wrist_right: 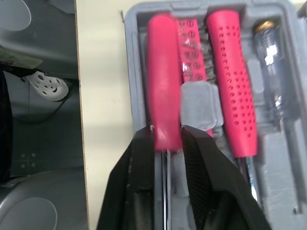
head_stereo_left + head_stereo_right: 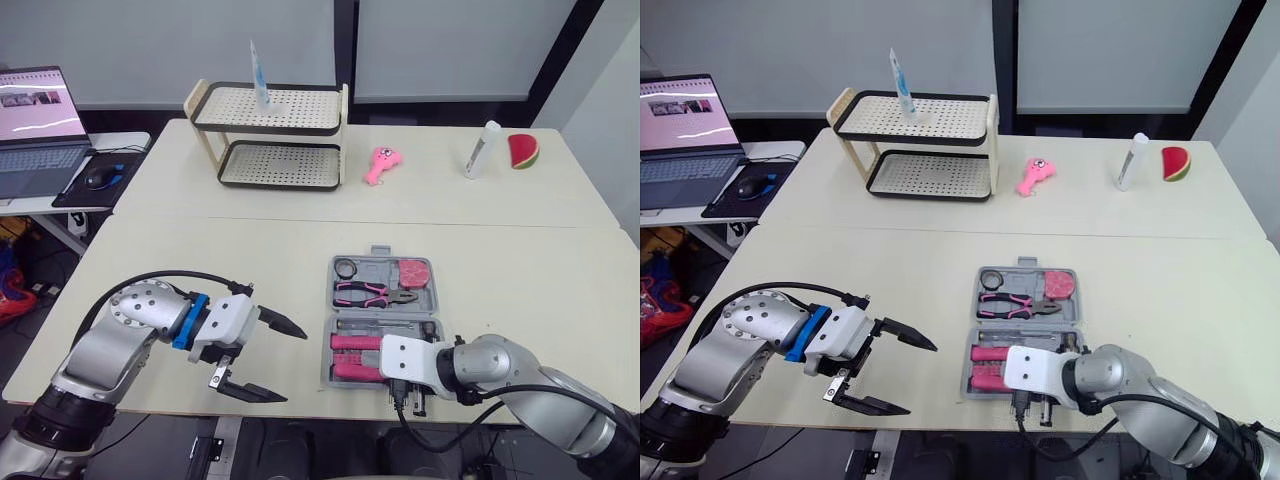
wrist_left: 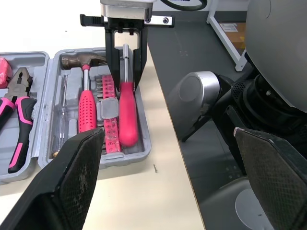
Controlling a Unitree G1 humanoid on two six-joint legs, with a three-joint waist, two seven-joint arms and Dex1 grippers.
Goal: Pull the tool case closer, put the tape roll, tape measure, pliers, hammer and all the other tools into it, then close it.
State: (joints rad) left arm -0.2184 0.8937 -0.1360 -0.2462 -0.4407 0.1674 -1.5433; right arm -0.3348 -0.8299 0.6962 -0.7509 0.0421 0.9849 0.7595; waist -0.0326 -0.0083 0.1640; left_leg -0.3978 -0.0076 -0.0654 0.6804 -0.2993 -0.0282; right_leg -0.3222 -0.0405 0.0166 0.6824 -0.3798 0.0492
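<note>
The grey tool case (image 2: 328,350) lies open near the table's front edge. Its far half holds the tape roll (image 2: 345,268), the pink tape measure (image 2: 413,272) and the pliers (image 2: 375,293). In the near half lie the hammer (image 3: 85,103), a strip of red bits (image 3: 109,124) and a pink screwdriver (image 3: 127,112). My right gripper (image 3: 124,86) hangs over that half, its fingers straddling the screwdriver's metal shaft with a narrow gap on each side. My left gripper (image 2: 292,365) hovers wide open just left of the case, holding nothing.
At the back stand a two-tier rack (image 2: 270,135), a pink toy (image 2: 381,163), a white bottle (image 2: 482,150) and a watermelon slice (image 2: 523,150). A laptop (image 2: 35,125) sits on a side desk at far left. The case lies close to the table's front edge.
</note>
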